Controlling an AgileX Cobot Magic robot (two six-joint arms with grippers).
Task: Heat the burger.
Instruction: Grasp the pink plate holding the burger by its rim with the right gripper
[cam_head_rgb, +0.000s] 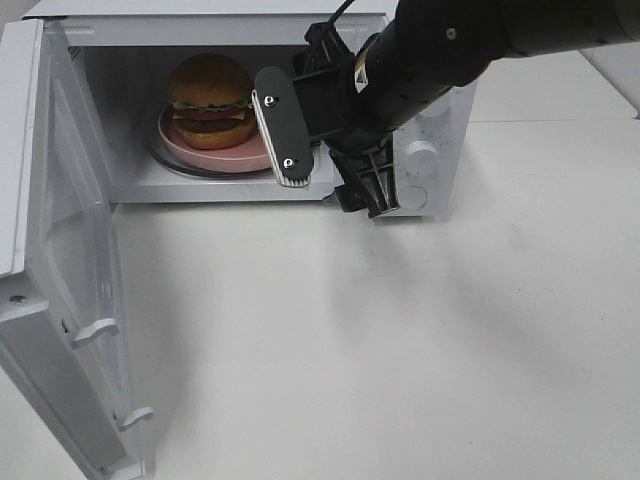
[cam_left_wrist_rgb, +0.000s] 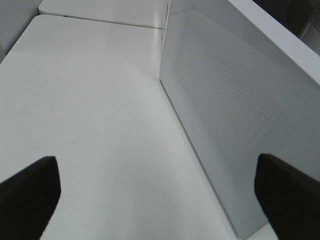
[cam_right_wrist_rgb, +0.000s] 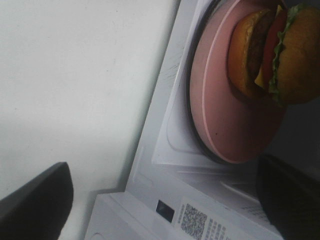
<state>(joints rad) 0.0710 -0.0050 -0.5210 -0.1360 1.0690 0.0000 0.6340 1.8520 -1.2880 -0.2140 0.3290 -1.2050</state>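
I see the big white table (cam_head_rgb: 400, 350) first. At the back of it stands the white microwave (cam_head_rgb: 128, 110). Its door (cam_head_rgb: 70, 250) is swung wide open on the left side of the high view.

My right arm (cam_head_rgb: 450, 50) reaches in from the right. Its end effector (cam_head_rgb: 328, 190) hangs just in front of the microwave's mouth, at the right side of the opening. Its two fingers are spread far apart and there is nothing between them.

My left end effector (cam_left_wrist_rgb: 160, 197) shows only in its own wrist view. It is spread wide too, and it is empty. It sits well above the table, close beside the dotted panel of the open door.

Inside the microwave, a round pink plate (cam_head_rgb: 245, 157) lies flat on the glass tray. The burger (cam_head_rgb: 210, 95) stands upright on that plate, bun on top. It is behind my right end effector, farther in and to the left.

So the burger is on the plate, I think. The plate is the thing to move now. It lies in the microwave, and my right arm looks nearer to it.
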